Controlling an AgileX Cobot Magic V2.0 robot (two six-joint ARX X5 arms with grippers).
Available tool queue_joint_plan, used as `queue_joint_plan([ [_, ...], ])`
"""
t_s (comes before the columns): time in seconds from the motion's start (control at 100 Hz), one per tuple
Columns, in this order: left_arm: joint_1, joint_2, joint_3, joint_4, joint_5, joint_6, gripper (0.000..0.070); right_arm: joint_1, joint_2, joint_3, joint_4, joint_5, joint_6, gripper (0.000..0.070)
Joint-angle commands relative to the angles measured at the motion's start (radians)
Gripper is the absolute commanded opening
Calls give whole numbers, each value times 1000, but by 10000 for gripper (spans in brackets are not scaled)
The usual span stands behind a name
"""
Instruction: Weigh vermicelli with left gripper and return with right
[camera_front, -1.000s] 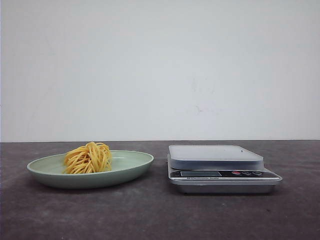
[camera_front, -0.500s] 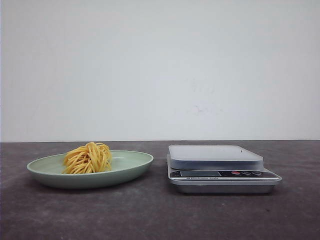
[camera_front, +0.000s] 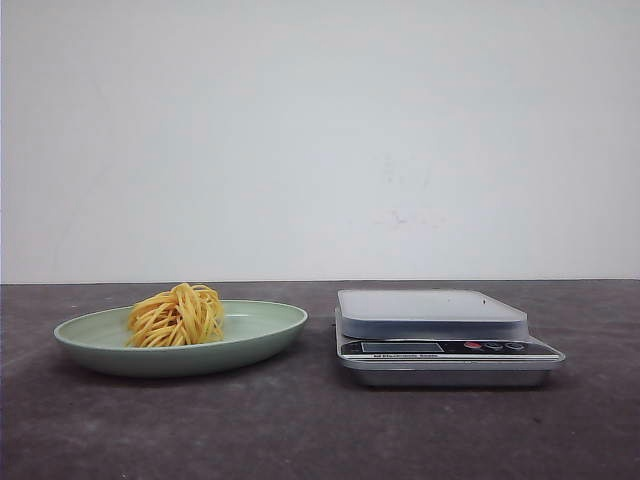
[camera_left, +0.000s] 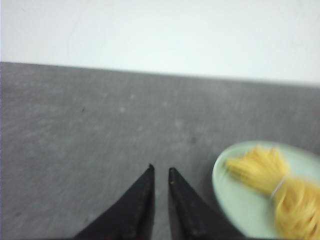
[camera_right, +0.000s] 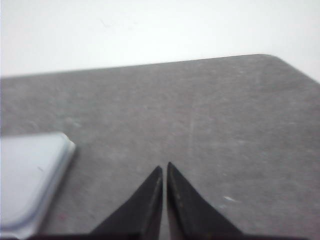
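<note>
The left gripper (camera_left: 160, 170), fingers nearly together and empty, should spread wide, swing toward three o'clock and close low around the vermicelli (camera_front: 177, 315); the nest sits on the plate (camera_front: 270, 325), scale (camera_front: 432, 305) bare; right gripper (camera_right: 164, 167) pressed together, empty.

left gripper (camera_left: 160, 170) with two long pointed matte black fingers, right gripper (camera_right: 164, 167) identical, tapering to sharp tips

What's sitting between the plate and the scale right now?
Nothing: in the front view only a bare strip of dark table separates the green plate from the scale. The noodles sit on the plate.
</note>
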Motion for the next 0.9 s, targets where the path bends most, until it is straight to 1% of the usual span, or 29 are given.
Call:
queue_joint_plan([
  [0.0,0,8,66,-3,-2,-137,15,0,-1,64,21,-6,103,6],
  [0.05,0,24,128,-60,-2,-193,15,0,-1,106,17,-11,114,6],
  [0.09,0,44,183,-113,-2,-209,15,0,0,144,1,-15,116,6],
  [0.17,0,91,286,-206,-2,-199,14,0,18,229,-61,-24,117,6],
  [0.26,0,151,383,-241,6,-188,13,0,56,325,-138,-39,117,6],
  [0.32,0,191,440,-252,55,-149,19,0,83,388,-194,-46,114,6],
  [0.36,0,212,472,-263,98,-120,46,0,100,425,-225,-65,97,6],
  [0.38,0,223,486,-267,117,-112,75,0,108,441,-237,-74,89,6],
  [0.4,0,233,497,-270,133,-111,118,0,114,456,-248,-84,80,6],
  [0.44,0,249,515,-270,156,-112,235,0,127,482,-262,-106,66,12],
  [0.46,0,256,522,-269,164,-112,301,0,134,493,-265,-119,60,28],
  [0.48,0,261,527,-266,168,-113,363,0,139,502,-265,-128,56,62],
  [0.51,0,269,533,-263,170,-120,440,0,146,513,-264,-141,55,138],
  [0.53,0,272,537,-263,172,-123,472,0,151,520,-262,-149,56,202],
  [0.55,0,275,540,-263,177,-124,483,0,156,526,-262,-156,56,265],
  [0.57,0,277,543,-263,185,-124,480,0,161,533,-260,-166,56,321],
  [0.59,0,279,546,-264,192,-124,476,0,165,539,-259,-174,56,361],
  [0.61,0,281,548,-264,196,-125,475,0,170,545,-261,-181,56,386],
  [0.65,0,282,553,-270,207,-127,474,0,179,557,-268,-196,56,402],
  [0.81,-7,330,575,-234,275,-146,474,2,236,639,-349,-239,51,409],
  [0.89,-23,394,602,-201,276,-150,474,2,291,700,-388,-262,36,438],
])
